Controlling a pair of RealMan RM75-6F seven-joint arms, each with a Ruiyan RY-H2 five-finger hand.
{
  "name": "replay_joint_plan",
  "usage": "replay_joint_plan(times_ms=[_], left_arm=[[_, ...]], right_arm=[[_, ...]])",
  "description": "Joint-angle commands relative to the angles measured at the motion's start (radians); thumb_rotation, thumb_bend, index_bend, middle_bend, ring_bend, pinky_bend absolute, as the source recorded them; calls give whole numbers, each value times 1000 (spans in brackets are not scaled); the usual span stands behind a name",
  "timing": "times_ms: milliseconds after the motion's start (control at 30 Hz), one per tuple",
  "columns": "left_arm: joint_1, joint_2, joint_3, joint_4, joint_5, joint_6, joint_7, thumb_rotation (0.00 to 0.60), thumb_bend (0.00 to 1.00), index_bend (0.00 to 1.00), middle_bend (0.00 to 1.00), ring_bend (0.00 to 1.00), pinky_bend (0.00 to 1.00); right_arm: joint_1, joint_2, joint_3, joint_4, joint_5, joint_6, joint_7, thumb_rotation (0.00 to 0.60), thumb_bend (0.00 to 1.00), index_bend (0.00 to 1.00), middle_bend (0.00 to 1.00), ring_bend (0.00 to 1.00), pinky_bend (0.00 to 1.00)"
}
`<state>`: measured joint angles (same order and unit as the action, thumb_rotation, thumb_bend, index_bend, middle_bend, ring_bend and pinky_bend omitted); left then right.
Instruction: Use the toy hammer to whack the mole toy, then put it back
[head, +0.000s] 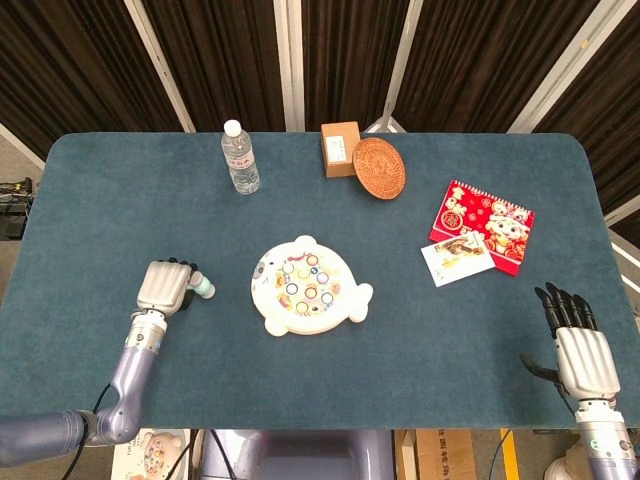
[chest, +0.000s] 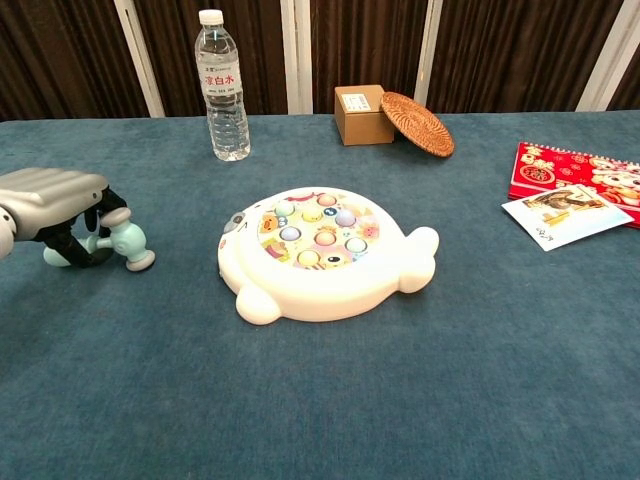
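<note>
The left hand (chest: 52, 197) was low over the tabletop (head: 130, 200) near its left edge, fingers curled around the handle of the toy hammer (chest: 112, 243), whose pale green head with grey ends pointed toward the mole toy (chest: 325, 253) and sat at the cloth; whether it actually touched the surface could not be told. From the head view the hammer's head (head: 201, 288) poked out from under the left hand (head: 164, 285) on the side facing the mole toy (head: 310, 285). That toy, a white rounded body with a ring of coloured buttons on top, lay flat near the middle of the tabletop, apart from the hammer. The right hand (head: 579, 345) hung near the front right corner, well above the cloth, holding nothing, its dark fingers straight and close side by side. Along the far edge stood a water bottle (chest: 224, 88) upright, and a small cardboard box (chest: 361, 113) with a round woven coaster (chest: 417, 109) leaning against it. Toward the right edge lay a red picture book (head: 484, 224) with a card (head: 457, 260) overlapping its front corner.
</note>
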<state>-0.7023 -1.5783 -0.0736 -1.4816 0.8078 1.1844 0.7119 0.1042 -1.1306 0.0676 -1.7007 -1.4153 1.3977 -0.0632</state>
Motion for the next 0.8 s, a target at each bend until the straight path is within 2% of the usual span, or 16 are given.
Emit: replay_joint_plan(times_ms=[33,200,800], left_arm=[[2,0,-2,0,0,-1,6,600,388,549,473,366,472],[6,-2,-7,-1,10,2,10,600,326,533,464,361,467],[19,-6,-36,0,34,18,9,600,323,499,443,345,446]], right_arm=[[0,0,0,0,0,1,0,600,214,0,0,0,0],[0,0,0,0,-1,1,-2,600,214,0,0,0,0],[-2,2,-3,-3,-4,2,-3,600,214,0,0,0,0]])
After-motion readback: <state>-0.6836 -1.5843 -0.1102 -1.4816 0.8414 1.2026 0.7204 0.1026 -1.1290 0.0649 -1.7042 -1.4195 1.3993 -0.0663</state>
